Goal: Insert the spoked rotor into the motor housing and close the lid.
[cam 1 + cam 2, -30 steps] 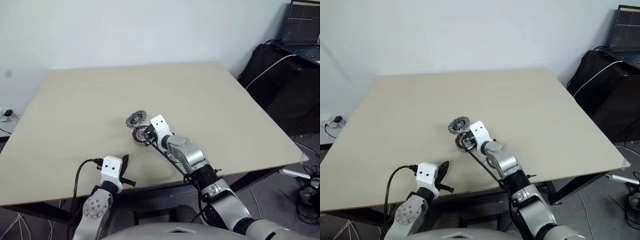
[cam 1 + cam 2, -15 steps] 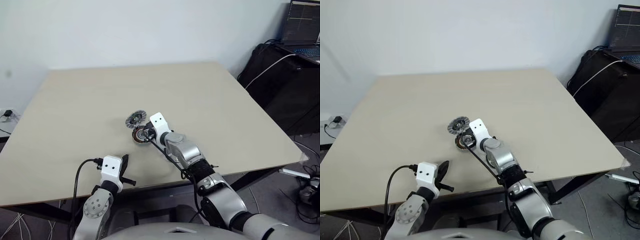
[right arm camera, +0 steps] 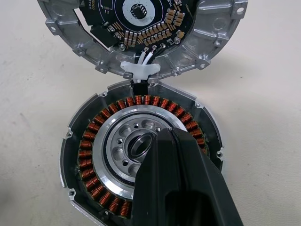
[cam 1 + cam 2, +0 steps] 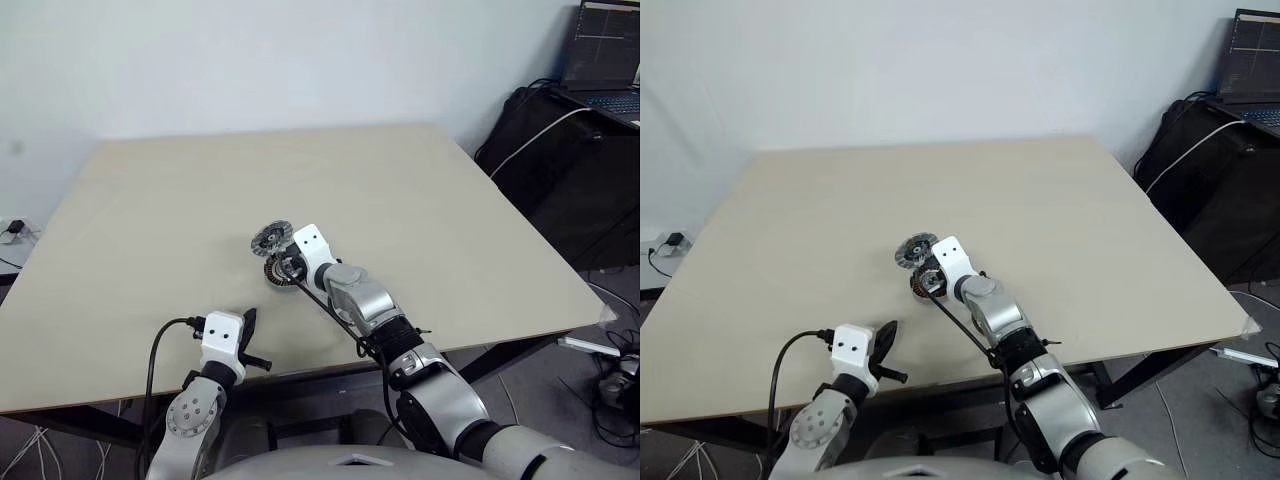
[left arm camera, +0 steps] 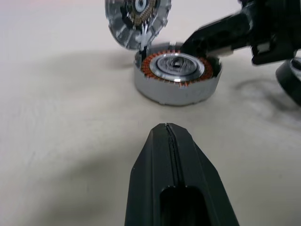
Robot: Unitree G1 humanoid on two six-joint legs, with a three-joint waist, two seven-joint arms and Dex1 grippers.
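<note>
Left eye view, right pincer [image 4: 284, 266] nudged farther over motor housing [image 5: 176, 77]

Bare table [image 4: 420, 200] to the right of the right gripper [image 3: 162, 141], wide open. Straight ahead of its closed fingertips, the lid [image 3: 141, 33] lying open, hinged by a short wire to the motor housing [image 3: 89, 155] beneath the tips, blocking a low forward pass. Clear tabletop between the left gripper [image 5: 167, 129], fingers shut, and the housing ahead of it, right arm crossing beyond
</note>
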